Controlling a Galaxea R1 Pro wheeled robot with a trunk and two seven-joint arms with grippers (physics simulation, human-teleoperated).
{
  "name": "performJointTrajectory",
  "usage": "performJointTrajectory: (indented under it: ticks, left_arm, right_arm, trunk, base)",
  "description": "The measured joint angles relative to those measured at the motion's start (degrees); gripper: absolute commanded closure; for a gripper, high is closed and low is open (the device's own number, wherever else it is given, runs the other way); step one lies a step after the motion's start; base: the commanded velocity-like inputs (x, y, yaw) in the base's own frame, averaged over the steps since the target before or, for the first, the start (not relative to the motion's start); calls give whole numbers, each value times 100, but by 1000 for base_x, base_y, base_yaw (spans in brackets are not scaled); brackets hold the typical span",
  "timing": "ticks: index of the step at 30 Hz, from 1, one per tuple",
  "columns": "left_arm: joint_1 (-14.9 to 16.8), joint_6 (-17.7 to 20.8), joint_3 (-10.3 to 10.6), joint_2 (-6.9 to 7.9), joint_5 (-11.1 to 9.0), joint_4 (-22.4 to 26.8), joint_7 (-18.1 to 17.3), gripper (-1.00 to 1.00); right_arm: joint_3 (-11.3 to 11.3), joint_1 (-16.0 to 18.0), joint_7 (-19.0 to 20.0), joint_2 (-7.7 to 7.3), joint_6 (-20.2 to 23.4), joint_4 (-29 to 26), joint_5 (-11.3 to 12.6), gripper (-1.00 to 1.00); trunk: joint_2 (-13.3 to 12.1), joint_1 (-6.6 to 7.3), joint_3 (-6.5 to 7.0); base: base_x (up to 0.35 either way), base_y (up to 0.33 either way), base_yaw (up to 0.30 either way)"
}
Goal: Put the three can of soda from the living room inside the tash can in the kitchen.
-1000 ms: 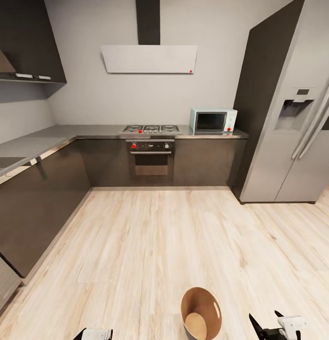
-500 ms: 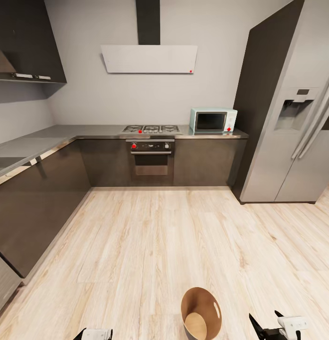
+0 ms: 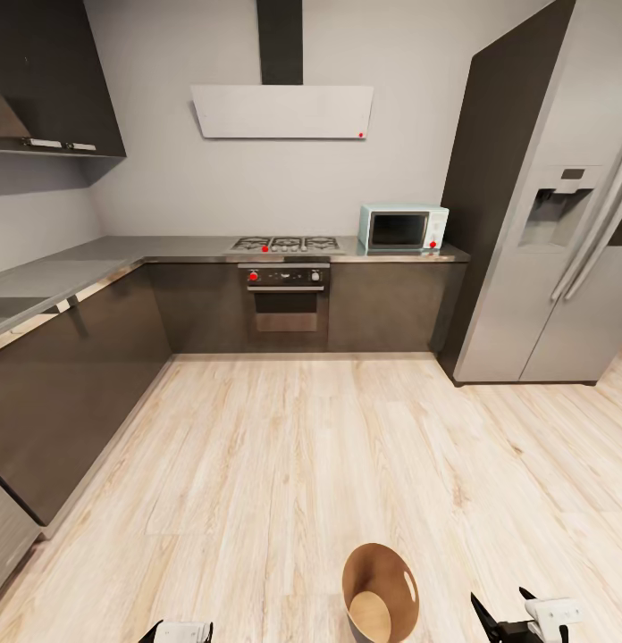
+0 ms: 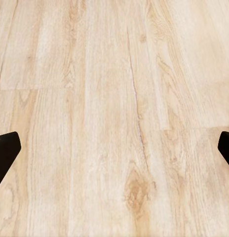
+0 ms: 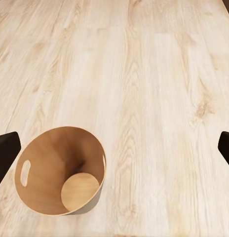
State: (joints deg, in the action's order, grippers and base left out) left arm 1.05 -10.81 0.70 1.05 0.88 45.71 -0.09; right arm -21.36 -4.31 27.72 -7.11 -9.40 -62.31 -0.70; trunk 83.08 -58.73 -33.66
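Observation:
I am in the kitchen. The tash can [image 3: 357, 579] stands on the wood floor close in front of me, a lidless round bin with a tan inside and a bare bottom. My left gripper [image 3: 180, 630] sits low to the bin's left and my right gripper [image 3: 503, 612] low to its right. In the right wrist view the tash can [image 5: 48, 158] lies ahead of the open right gripper [image 5: 114, 148], off towards one fingertip. The left gripper [image 4: 114, 148] is open over bare floorboards with nothing between its fingers. The cans of soda are out of view.
Dark grey cabinets [image 3: 70, 375] run along the left and back walls, with a built-in oven [image 3: 284, 304] and hob [image 3: 284, 243]. A small microwave [image 3: 402, 228] sits on the counter. The tall steel fridge [image 3: 561, 268] stands at the right. Wood floor [image 3: 329, 446] stretches between.

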Motion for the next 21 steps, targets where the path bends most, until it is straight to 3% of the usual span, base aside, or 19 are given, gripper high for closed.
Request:
performJointTrajectory:
  ticks: [21]
  left_arm:
    - [0,0,9,0,8,0,0,-100]
  right_arm:
    - [7,0,-4,-1,-6,61,0,-100]
  trunk:
    - [0,0,0]
  base:
    - [0,0,0]
